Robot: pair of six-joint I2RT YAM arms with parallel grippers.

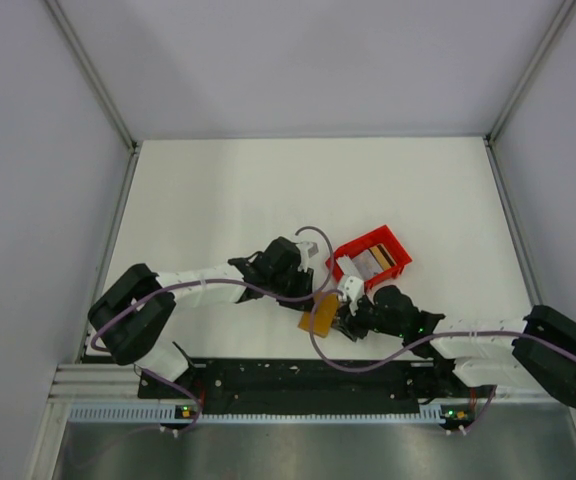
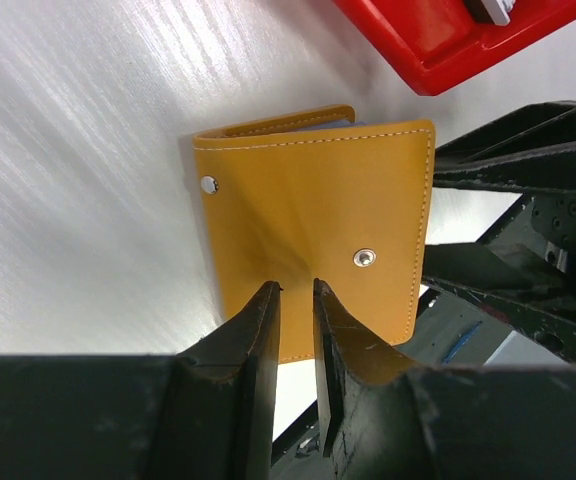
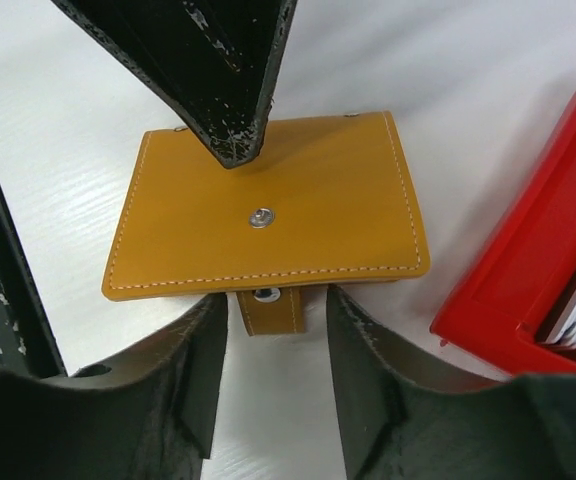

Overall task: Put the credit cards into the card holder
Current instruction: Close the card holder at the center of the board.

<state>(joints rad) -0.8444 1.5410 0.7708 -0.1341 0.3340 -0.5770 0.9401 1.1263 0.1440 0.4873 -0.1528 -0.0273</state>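
Since the card holder (image 3: 268,235) looks like thin, supple leather, I expect it to be light, to slide on the surface (image 3: 58,200) and to bend when pulled. It lies flat just ahead of the right gripper (image 3: 275,300), whose wide fingers (image 3: 368,380) flank its strap tab (image 3: 268,312), the natural place to take hold. The left gripper (image 2: 296,292), narrow, sets its tips on the cover; whether it pinches, I cannot tell.

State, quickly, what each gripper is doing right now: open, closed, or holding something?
Left gripper: nearly closed, tips on the card holder; grip cannot be told.
Right gripper: open, straddling the snap tab, holding nothing.
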